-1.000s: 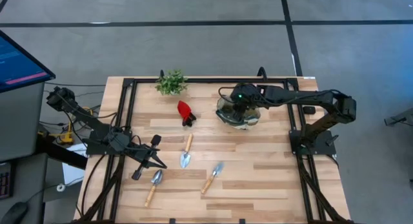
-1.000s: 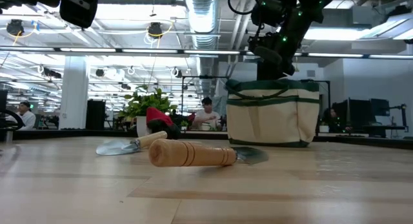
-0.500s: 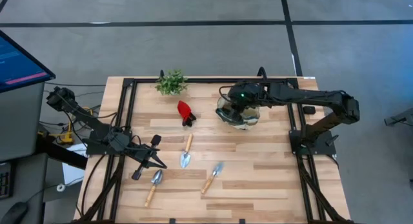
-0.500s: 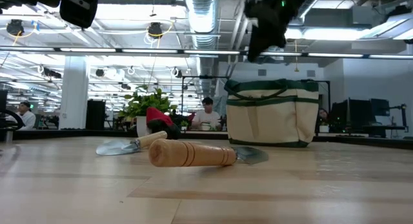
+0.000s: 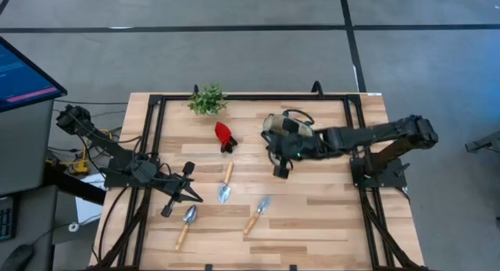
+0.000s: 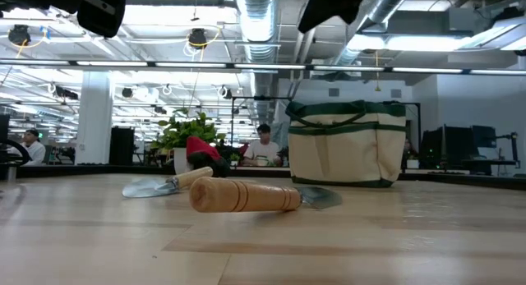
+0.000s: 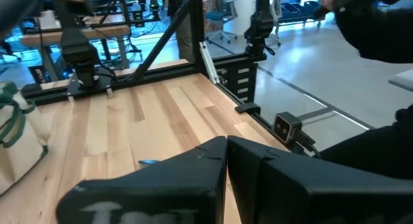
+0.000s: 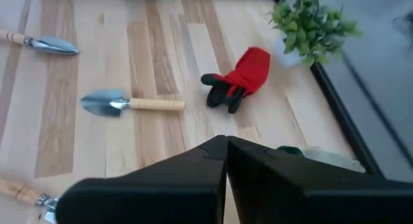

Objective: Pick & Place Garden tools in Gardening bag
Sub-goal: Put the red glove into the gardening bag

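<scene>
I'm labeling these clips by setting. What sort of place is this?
Likely an open-plan robotics lab or workshop: exposed ceiling ducts, rows of benches behind, and a monitor beside the wooden table.

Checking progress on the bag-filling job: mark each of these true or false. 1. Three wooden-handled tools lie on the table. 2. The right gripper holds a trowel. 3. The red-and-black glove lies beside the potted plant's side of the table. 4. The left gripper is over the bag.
1. True: three wooden-handled tools lie on the table.
2. False: the right gripper is shut and empty.
3. True: the red-and-black glove lies near the potted plant.
4. False: the left gripper is shut, far from the gardening bag.
</scene>
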Robot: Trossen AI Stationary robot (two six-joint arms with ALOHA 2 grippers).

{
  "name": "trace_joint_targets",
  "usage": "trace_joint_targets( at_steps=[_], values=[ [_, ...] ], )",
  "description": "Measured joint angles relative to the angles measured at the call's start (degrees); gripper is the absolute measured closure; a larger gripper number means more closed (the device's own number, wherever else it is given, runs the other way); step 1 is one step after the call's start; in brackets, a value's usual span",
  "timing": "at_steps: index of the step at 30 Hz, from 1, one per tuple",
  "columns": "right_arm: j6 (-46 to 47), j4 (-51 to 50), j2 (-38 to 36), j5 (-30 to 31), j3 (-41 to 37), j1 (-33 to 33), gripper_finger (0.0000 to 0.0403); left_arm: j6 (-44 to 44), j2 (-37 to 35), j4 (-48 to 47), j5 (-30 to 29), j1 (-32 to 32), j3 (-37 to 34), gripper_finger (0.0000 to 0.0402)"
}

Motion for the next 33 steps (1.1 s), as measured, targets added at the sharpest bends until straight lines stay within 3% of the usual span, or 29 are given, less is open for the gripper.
trace_joint_targets(
  at_steps=[6, 9, 16, 22, 28, 33],
  values=[
    [3.06, 0.01, 0.00, 6.92, 0.00, 7.13, 0.0401, -5.42, -0.02, -3.10, -17.67, 0.00, 0.02, 0.0400],
    [4.13, -0.08, 0.00, 9.64, 0.00, 10.05, 0.0401, -5.53, 0.00, -5.14, -21.56, 0.00, 0.02, 0.0400],
    [9.24, -2.42, 0.04, 14.18, -0.02, 15.97, 0.0402, -5.53, -0.01, -5.22, -21.83, 0.00, 0.02, 0.0400],
    [9.77, -0.65, 3.07, 13.60, -0.02, 18.51, 0.0402, -5.53, -0.01, -5.53, -21.85, 0.00, 0.02, 0.0400],
    [4.95, 7.44, 9.13, 3.60, -0.07, 16.80, 0.0403, -5.75, 0.00, -6.18, -21.49, 0.38, 0.02, 0.0400],
    [1.12, 8.87, 11.63, 0.13, -0.10, 13.20, 0.0403, -8.77, 0.00, -7.98, -19.03, 2.78, 0.02, 0.0400]
  ],
)
